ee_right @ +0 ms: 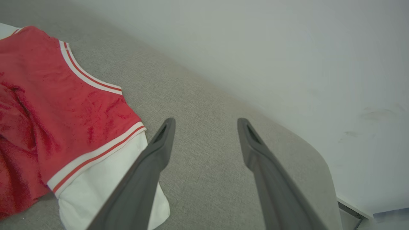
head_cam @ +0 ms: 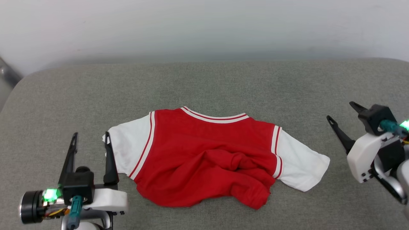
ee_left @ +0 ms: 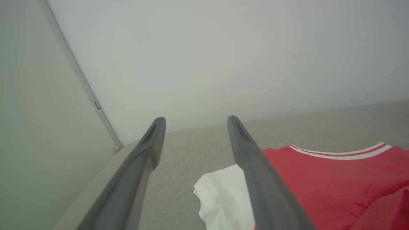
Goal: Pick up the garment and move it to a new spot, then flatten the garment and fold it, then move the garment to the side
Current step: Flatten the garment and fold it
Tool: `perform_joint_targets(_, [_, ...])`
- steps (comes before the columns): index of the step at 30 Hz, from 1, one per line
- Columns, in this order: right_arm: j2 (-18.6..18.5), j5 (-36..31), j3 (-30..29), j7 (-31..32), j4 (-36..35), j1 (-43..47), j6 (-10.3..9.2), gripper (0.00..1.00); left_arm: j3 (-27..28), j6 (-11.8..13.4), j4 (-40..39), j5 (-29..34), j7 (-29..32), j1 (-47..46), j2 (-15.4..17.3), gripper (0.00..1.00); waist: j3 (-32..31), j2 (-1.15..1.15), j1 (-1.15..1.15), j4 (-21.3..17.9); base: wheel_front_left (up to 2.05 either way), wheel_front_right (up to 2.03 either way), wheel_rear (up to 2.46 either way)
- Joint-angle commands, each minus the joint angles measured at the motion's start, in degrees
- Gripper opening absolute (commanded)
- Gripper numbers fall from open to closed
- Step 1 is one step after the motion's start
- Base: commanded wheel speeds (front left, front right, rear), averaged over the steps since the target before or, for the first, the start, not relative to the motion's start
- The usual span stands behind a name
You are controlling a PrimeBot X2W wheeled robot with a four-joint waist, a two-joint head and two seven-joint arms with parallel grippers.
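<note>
**Q:** Where is the garment located, and in what state are the claws?

**A:** The garment (head_cam: 198, 153) is laid on the grey desk (head_cam: 223, 83) at the centre of the head view. The plain red side is turned up, the collar points toward the top of the frame, and the hem is bunched at the lower right. The left claw (head_cam: 91, 134) is held open at the lower left, just beside the white sleeve (head_cam: 127, 150). The right claw (head_cam: 341, 111) is held open at the right edge, apart from the other sleeve (head_cam: 303, 166). Nothing is gripped.

**Q:** How is the fabric expected to handle?

**A:** A soft, light, limp jersey is to be assumed, and no shape is likely to be kept once it is lifted. A grip at both shoulder seams or sleeve ends is advised, so that the body hangs free.

**Q:** What is added by the wrist views?

**A:** Each sleeve edge is shown close up beside a finger, together with the desk's rounded corners and the wall behind. The whole outline and the crumpled hem are read from the head view.
</note>
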Motion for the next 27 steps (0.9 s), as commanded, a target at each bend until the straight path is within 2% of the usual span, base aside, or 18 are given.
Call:
perform_joint_targets(1, [-2.6,2.1,2.6,2.8,-0.4,-1.9,-0.06,1.00,1.0,0.3,-0.6,0.6,-0.1,1.3,-0.7,1.00,0.4,0.00,0.01,0.3,0.00,0.00,0.00])
perform_joint_targets(4, [-7.3,9.9,9.5,11.4,-1.0,-5.4,-0.05,1.00,3.8,0.2,-1.8,1.6,-0.1,4.0,-2.1,1.00,1.4,0.00,0.01,0.9,0.00,0.00,0.00])
perform_joint_targets(7, [-12.4,14.6,16.7,19.8,-1.4,-9.2,-0.06,1.00,6.0,-0.6,-2.7,3.1,-0.1,5.7,-3.8,1.00,2.7,0.00,0.01,1.7,0.00,0.00,0.00])
perform_joint_targets(13, [-16.2,23.6,26.8,31.5,-0.4,-15.3,-0.06,1.00,9.6,-3.3,-3.9,6.7,-0.1,7.0,-7.3,1.00,5.9,0.00,0.01,3.7,0.00,0.00,0.00])
perform_joint_targets(18, [-15.8,28.2,30.9,34.1,3.5,-18.4,-0.05,1.00,11.6,-6.0,-3.3,8.7,-0.1,5.9,-10.2,1.00,8.6,0.00,0.01,5.2,0.00,0.00,0.00])
perform_joint_targets(27, [-13.8,33.0,41.3,32.8,7.8,-18.0,0.05,1.00,15.1,-10.1,-1.1,11.8,-0.1,5.6,-14.4,1.00,10.1,0.00,0.01,6.1,0.00,0.00,0.00])
